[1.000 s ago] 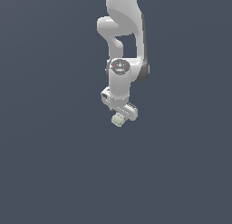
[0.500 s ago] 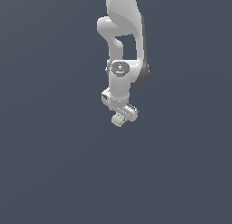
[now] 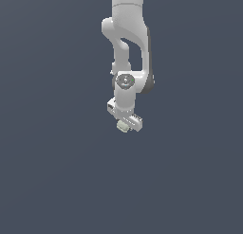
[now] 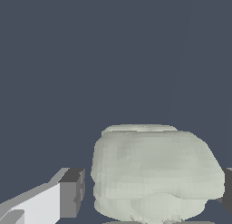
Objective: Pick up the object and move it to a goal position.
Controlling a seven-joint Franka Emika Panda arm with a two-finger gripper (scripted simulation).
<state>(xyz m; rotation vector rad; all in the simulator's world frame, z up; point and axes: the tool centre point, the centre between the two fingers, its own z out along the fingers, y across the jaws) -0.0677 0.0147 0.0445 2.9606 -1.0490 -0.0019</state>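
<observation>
The object (image 3: 122, 126), a tiny pale greenish-white bumpy block, rests on the ground below the tip of the white arm in the exterior view. My gripper (image 3: 125, 125) is open around it, pointing down over the plain dark grey ground. In the wrist view the object (image 4: 154, 173) looms large and lumpy, lying between one white finger with a dark pad (image 4: 70, 193) and the other finger's dark pad (image 4: 227, 187) at the picture's edge.
Only the white arm (image 3: 127, 43) reaching down from the top of the exterior view and a uniform dark grey-blue surface (image 3: 52, 171) all around are in sight.
The arm's wrist joint has sunk slightly in the exterior view. The object stays at almost the same spot.
</observation>
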